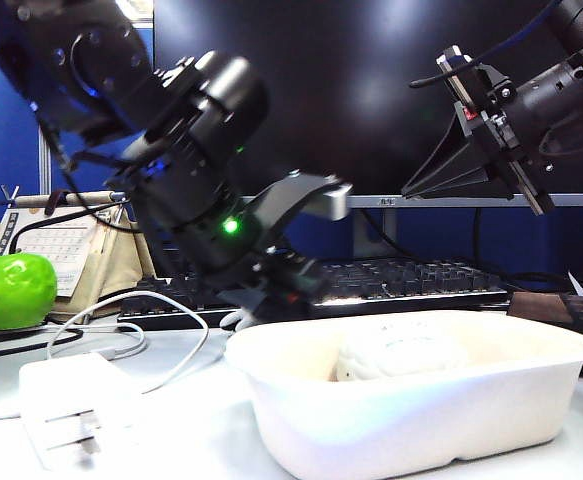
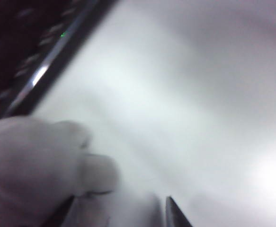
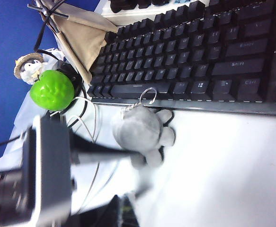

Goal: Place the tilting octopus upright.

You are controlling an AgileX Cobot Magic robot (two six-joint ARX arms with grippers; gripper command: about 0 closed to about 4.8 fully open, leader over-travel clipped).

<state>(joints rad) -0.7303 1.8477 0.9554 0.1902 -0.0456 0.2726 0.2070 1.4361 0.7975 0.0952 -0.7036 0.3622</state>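
While its jaws stand wide apart with nothing clamped between them, the left hand [image 2: 119, 213] hovers low over the worktop [image 2: 199, 94]. One finger is just beside the octopus [image 3: 142, 132], which sits close in front of the keyboard [image 3: 199, 52]. The right hand [image 1: 471, 150] hangs high and well apart; it is shut on nothing. We judge the risk to be a finger catching the soft toy as it pulls away and tipping it over. Only the right wrist view shows us the whole octopus. The exterior view hides it behind the arm and tub [image 1: 411, 400], and the left wrist view is blurred.
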